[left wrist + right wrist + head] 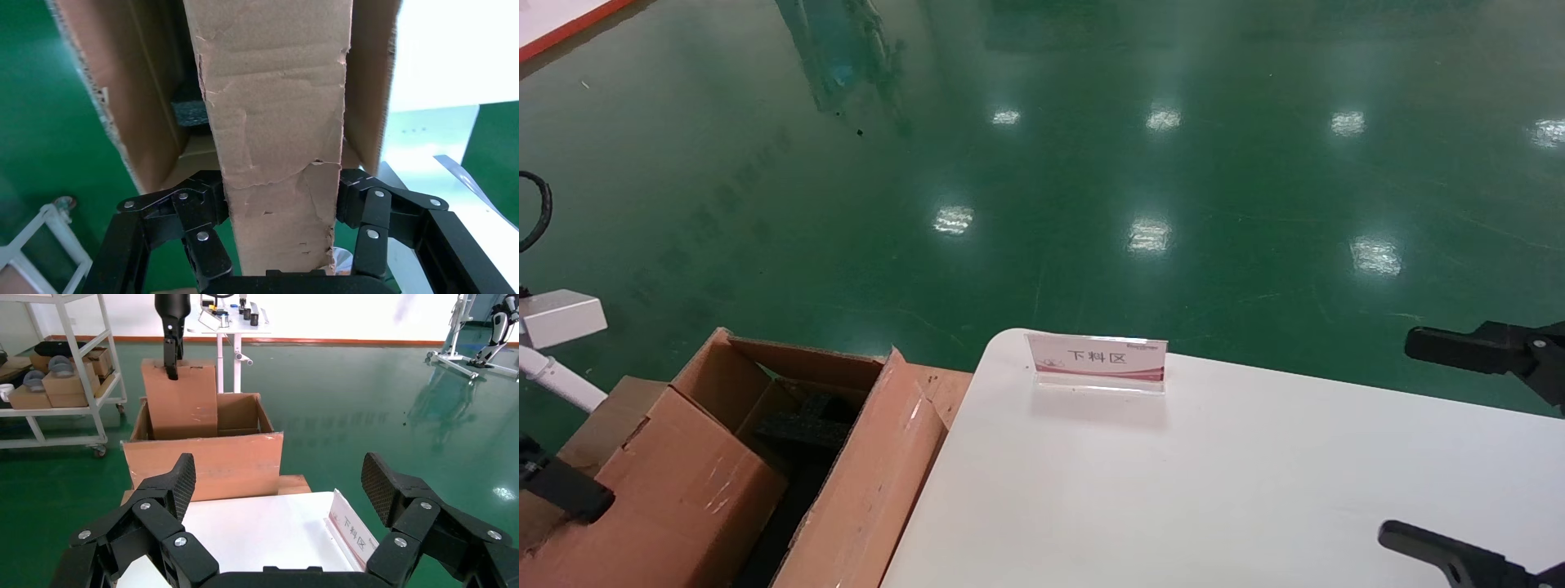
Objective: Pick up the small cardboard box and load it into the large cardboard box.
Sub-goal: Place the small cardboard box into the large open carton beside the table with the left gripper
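Nearly done: left tool (281, 211) clamped on small scuffed brown cardboard box (278, 122), lowered partway into large flapped brown carton (202, 462) beneath; release left. Right tool (278, 484) wide open, empty, over white worktop (1254, 490).

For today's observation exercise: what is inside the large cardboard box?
Black foam padding and the small cardboard box, gripped by the left tool, sit inside the large cardboard box; its floor is hidden.

From the head I look forward and down over the white table (1214, 490) and green floor (1091, 163). My left wrist camera sits tight against the small cardboard box (278, 141), facing into the large cardboard box (153, 116). My right wrist camera looks from farther off across the table toward both cartons, which all three views share.
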You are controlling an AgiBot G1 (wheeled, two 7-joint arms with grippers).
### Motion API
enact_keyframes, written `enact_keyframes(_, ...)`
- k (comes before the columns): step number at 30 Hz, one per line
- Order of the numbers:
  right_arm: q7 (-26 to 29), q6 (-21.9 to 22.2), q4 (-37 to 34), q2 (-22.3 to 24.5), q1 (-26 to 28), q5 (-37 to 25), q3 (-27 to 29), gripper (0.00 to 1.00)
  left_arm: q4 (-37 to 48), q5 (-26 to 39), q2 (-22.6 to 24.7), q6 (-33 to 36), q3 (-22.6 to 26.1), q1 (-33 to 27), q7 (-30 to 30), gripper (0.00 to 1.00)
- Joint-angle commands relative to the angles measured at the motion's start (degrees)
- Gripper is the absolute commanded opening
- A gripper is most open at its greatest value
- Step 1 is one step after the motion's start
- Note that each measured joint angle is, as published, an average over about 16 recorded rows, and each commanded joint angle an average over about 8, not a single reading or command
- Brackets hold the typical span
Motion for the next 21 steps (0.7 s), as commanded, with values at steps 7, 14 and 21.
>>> enact_keyframes(7, 0.0, 0.0, 0.0, 0.0, 0.0, 0.0, 0.0, 1.0, 1.17, 0.73, 0.69, -2.25, -0.19, 2.23, -2.02, 0.0)
enact_keyframes(14, 0.0, 0.0, 0.0, 0.0, 0.0, 0.0, 0.0, 1.0, 1.73, 1.22, 0.43, -4.05, -0.25, 3.14, -3.27, 0.0)
enact_keyframes(21, 0.0, 0.0, 0.0, 0.0, 0.0, 0.0, 0.0, 1.0, 2.21, 2.49, -0.04, -6.1, -0.12, 4.33, -4.5, 0.0)
